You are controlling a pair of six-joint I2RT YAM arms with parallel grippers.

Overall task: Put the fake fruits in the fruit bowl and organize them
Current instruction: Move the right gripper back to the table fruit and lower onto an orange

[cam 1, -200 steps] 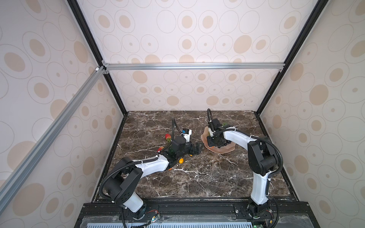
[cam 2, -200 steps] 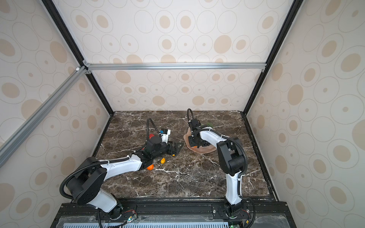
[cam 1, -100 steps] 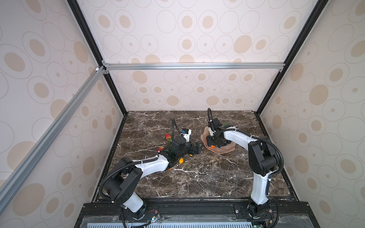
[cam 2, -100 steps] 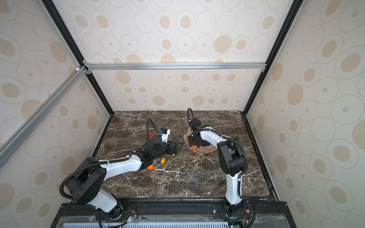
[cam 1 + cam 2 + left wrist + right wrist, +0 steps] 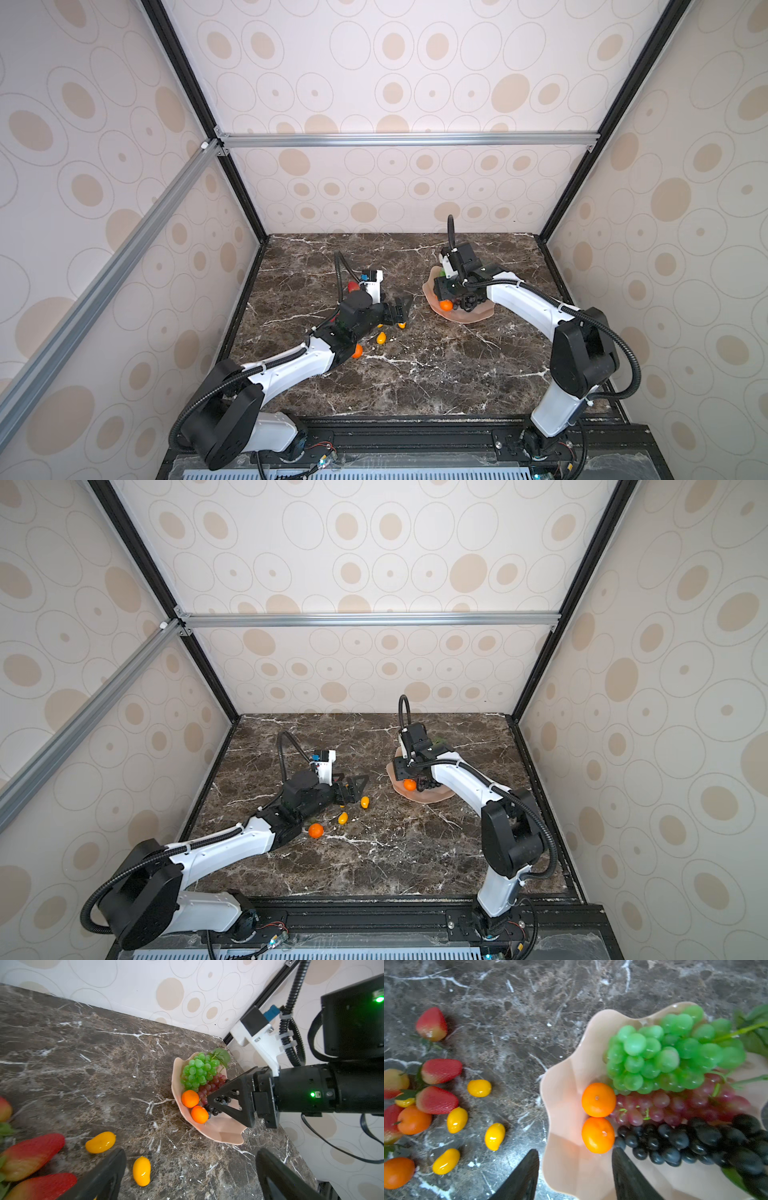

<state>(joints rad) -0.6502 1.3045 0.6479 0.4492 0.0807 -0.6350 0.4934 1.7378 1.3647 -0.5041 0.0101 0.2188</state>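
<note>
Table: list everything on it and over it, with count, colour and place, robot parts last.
table: one, dark brown marble, under everything
fruit bowl: one, pale pink, on the table
green grape bunch: one, green, in the bowl
red-purple grape bunch: one, red-purple, in the bowl
black grape bunch: one, black, in the bowl
tangerines: four, orange, two in the bowl, two on the table
kumquats: at least four, yellow, on the table
strawberries: at least four, red, on the table, some cut off
left gripper: one, black, open, over the table
right gripper: one, black, open, above the bowl's rim
</note>
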